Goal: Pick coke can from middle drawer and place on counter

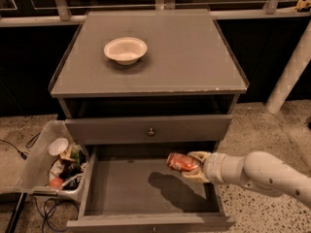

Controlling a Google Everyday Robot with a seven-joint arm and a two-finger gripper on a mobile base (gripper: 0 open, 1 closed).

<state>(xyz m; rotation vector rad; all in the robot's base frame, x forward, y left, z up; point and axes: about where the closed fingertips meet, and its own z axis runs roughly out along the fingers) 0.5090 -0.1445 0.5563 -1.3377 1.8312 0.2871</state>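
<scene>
The coke can (181,162), red with a silvery end, lies sideways in my gripper (193,165), which is shut on it. I hold it lifted above the floor of the open middle drawer (126,191); its shadow falls on the drawer bottom below. My white arm comes in from the lower right. The grey counter (184,57) lies above and behind, with a white bowl (125,49) on its left part.
A closed grey drawer front with a round knob (151,131) sits just above the open drawer. A bin of rubbish (58,164) stands on the floor to the left. A white post (290,72) leans at the right.
</scene>
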